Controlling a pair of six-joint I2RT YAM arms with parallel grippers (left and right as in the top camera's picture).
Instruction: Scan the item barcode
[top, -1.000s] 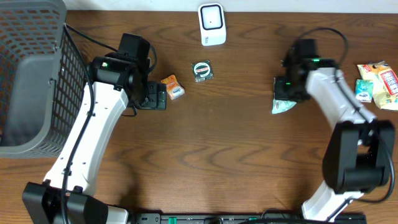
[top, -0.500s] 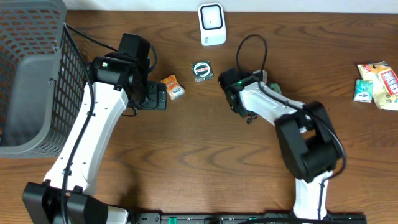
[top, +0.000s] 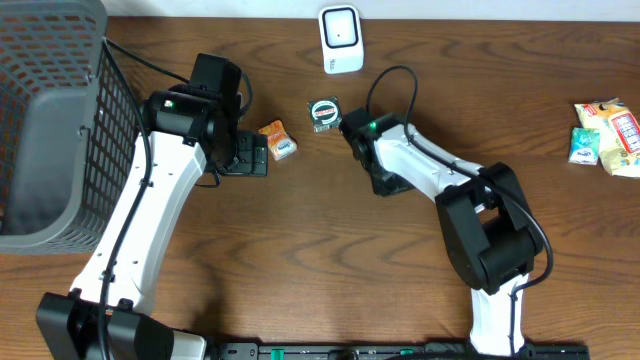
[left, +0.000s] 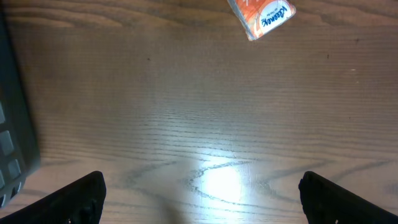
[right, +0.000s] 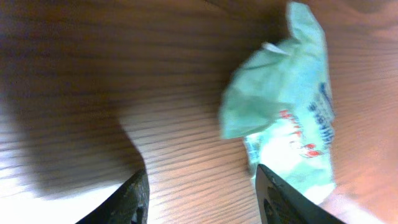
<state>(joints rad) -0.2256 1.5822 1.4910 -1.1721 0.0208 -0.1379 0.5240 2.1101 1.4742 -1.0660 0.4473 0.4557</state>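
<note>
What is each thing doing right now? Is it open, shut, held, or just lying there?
Left pincer: open, empty.
Right pincer: open, empty.
Green packet: crumpled on the table, not held.
Orange packet: flat on the table, not held.
Scanner: standing on the table.

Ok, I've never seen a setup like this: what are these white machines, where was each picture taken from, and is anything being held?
These are two white robot arms, left arm and right arm, at a brown wooden table. One picture looks down from above; the other two come from a camera on each wrist. On the table lie a white box-shaped scanner, a square dark packet, an orange packet and snack packets at the far right; a grey mesh basket stands left. The left arm's jaws are wide open over bare wood. The right arm's jaws stand apart, a crumpled mint-green packet lying ahead; nothing looks gripped.
</note>
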